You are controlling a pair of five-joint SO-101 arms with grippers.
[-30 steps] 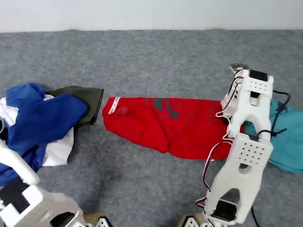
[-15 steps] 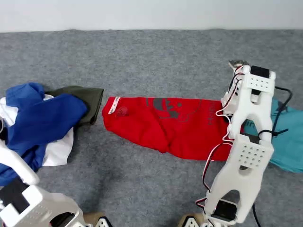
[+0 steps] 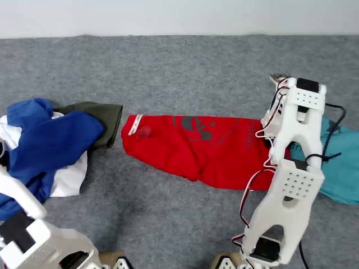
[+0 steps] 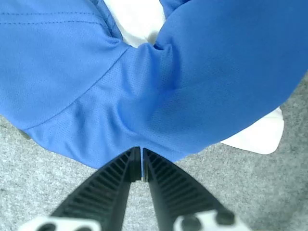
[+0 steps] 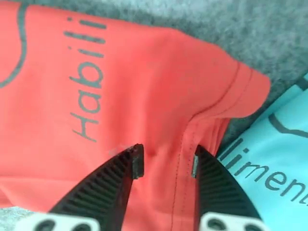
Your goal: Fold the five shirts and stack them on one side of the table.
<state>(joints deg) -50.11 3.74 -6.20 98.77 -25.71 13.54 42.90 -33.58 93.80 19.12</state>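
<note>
High view, far left: a crumpled blue mesh shirt (image 3: 47,143) lies over a white shirt (image 3: 70,176) and an olive-green shirt (image 3: 106,120) on the grey carpeted counter (image 3: 179,67). The left gripper (image 4: 142,166) sits at the blue shirt's hem, jaws together. A red printed shirt (image 3: 190,145) lies mid-frame. The right gripper (image 5: 166,163) hovers over its sleeve seam, jaws apart, beside a teal shirt (image 3: 342,162) at the right edge.
</note>
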